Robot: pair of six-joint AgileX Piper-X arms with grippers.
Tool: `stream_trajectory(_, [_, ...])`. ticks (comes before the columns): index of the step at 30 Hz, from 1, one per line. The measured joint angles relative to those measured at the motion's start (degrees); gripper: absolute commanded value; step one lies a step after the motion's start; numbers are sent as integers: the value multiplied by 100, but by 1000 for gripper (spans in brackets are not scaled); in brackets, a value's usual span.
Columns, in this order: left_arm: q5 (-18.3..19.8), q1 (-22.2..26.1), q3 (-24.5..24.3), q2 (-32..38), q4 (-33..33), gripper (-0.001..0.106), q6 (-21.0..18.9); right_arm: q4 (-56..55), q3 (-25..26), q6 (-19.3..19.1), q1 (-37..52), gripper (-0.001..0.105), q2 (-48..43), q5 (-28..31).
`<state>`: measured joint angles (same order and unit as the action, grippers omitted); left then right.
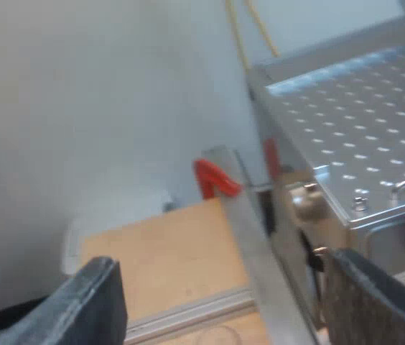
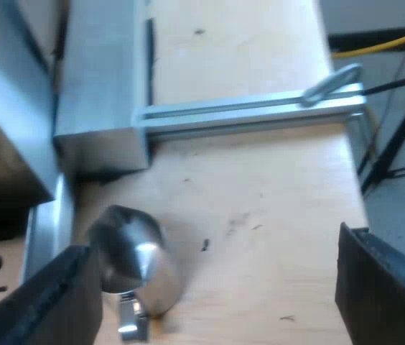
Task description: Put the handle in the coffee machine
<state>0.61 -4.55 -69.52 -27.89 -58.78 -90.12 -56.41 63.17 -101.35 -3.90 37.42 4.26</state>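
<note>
My left gripper (image 1: 235,309) is open, with nothing between its black fingers (image 1: 95,302). It hovers over a wooden board (image 1: 166,251) beside the espresso machine (image 1: 346,136), whose perforated metal top is in view. A red piece (image 1: 213,180) sticks up at the board's far edge next to the machine's side; I cannot tell what it belongs to. My right gripper (image 2: 213,302) is also open and empty, above the wooden tabletop (image 2: 260,208). The shiny metal pitcher stands on the wood close to one of its fingers (image 2: 44,302); its handle is in view.
An aluminium rail (image 2: 253,111) crosses the tabletop beyond the pitcher, ending at the machine's metal body (image 2: 98,86). A yellow cable (image 2: 382,44) and black stand legs (image 2: 393,144) lie past the table edge. A pale wall (image 1: 80,108) stands behind the board.
</note>
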Motion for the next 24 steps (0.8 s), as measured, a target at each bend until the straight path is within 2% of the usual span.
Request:
stream_trajectory(4, [-120, 231, 247, 425, -66, 61, -13, 0, -306, -41, 39, 70, -678, -15])
stream_trajectory(11, [-123, 808, 1051, 1477, -250, 61, -14, -8, -816, -63, 39, 70, -2134, -15])
stream_trajectory(18, [-124, 833, 1575, 2770, -911, 61, -24, -198, -1183, -82, 39, 70, -3329, -15])
stream_trajectory(22, [-124, 833, 1749, 2894, -1271, 61, -24, -333, -1306, -102, 39, 70, -3751, -15])
stream_trajectory(24, [-93, 833, 1784, 2872, -1757, 61, -24, -427, -1314, -124, 39, 70, -3785, -15])
